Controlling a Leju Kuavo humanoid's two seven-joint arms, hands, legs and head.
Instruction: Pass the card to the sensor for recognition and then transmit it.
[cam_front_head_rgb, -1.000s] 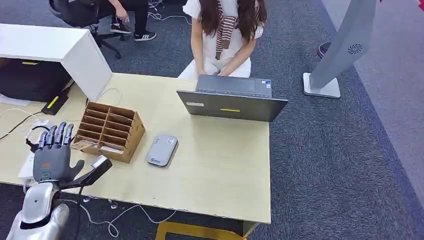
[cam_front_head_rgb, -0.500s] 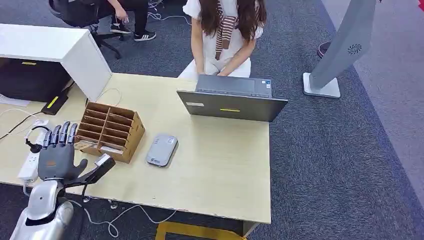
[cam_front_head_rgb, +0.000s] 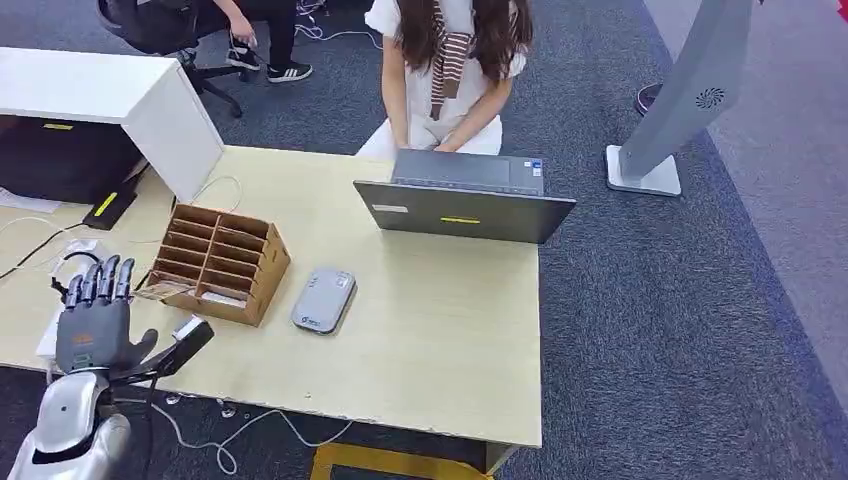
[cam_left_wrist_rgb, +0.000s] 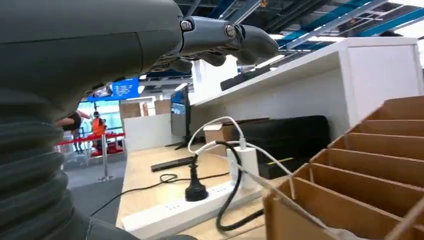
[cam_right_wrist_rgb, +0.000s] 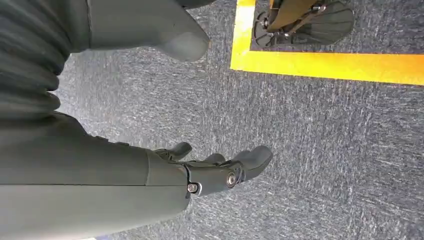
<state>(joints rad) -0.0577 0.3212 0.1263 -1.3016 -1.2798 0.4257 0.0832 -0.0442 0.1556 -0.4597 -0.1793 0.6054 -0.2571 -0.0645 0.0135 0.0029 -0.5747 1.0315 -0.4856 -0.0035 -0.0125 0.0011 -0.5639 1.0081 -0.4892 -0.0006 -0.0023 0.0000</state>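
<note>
Card holder (cam_front_head_rgb: 216, 262) beside left fingers (cam_front_head_rgb: 97, 280)

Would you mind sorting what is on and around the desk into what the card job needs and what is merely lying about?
For the job:
left hand
cardboard sorter with its slots
grey sensor beside the sorter

Lying about:
laptop, with a person seated behind it
white power strip and cables
white partition
grey stand on the carpet
</note>
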